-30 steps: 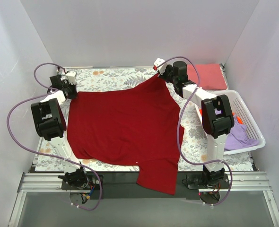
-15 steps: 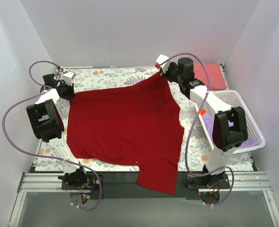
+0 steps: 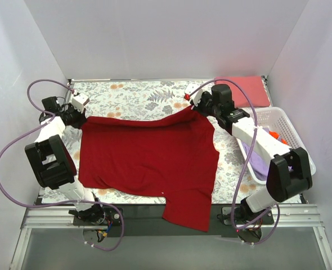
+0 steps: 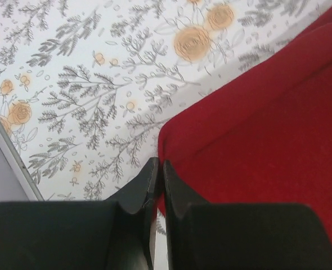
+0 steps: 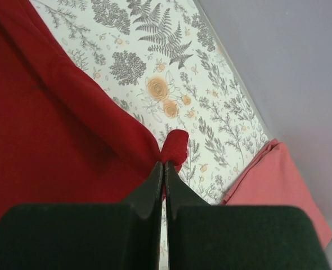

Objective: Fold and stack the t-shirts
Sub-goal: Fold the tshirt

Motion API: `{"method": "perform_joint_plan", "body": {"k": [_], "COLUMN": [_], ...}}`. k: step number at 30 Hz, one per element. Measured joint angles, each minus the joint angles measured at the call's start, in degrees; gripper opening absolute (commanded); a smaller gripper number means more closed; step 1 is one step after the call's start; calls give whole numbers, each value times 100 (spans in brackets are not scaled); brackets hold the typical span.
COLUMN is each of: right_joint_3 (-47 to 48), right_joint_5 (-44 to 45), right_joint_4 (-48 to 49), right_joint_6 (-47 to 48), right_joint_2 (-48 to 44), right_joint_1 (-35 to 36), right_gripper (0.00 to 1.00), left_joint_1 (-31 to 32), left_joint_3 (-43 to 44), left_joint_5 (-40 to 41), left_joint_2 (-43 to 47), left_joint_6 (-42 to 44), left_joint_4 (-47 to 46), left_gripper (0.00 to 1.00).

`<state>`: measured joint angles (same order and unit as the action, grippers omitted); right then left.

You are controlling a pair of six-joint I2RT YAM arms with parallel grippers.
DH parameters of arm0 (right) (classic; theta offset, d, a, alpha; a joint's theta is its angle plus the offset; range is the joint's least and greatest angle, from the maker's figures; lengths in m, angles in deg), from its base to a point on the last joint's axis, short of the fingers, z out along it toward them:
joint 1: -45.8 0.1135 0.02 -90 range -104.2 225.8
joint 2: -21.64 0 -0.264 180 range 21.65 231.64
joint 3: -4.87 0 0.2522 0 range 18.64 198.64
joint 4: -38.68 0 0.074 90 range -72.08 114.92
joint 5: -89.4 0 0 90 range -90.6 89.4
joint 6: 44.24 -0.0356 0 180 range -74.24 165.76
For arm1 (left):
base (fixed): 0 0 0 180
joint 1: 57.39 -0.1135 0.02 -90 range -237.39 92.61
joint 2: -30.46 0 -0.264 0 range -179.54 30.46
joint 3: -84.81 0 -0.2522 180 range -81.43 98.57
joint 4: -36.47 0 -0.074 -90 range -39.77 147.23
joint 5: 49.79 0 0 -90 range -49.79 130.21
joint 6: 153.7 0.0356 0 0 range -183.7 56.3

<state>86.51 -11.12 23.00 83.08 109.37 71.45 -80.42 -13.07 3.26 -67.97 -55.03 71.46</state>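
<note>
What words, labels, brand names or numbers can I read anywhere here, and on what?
None: no legible text shows on the crimson t-shirt, the pink t-shirt, the floral cloth or the white basket in any view.

crimson t-shirt top edge nearer

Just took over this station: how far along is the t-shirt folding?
Done: one pinkish-red shirt lies folded at the far right corner. In hand: the crimson shirt is spread out, left hand and right hand each pinching a far corner. Left: folding and stacking it, then the lavender shirt and orange shirt in the basket.
</note>
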Motion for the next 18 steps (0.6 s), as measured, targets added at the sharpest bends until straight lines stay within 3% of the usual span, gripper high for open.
{"method": "perform_joint_plan", "body": {"k": [12,18], "right_joint_3": [-962,-1523], "right_joint_5": [-61,-227], "right_joint_4": [-481,-822], "right_joint_6": [-59,-39], "right_joint_2": [-695,-778], "right_joint_1": [92,297], "right_gripper": [1,1], "left_joint_1": [-260,-293], "left_joint_3": [-861,-1003], "left_joint_5": [-26,9], "left_joint_2": [179,179], "left_joint_6": [1300,1705], "left_joint_4": [682,953], "left_gripper": [1,16]}}
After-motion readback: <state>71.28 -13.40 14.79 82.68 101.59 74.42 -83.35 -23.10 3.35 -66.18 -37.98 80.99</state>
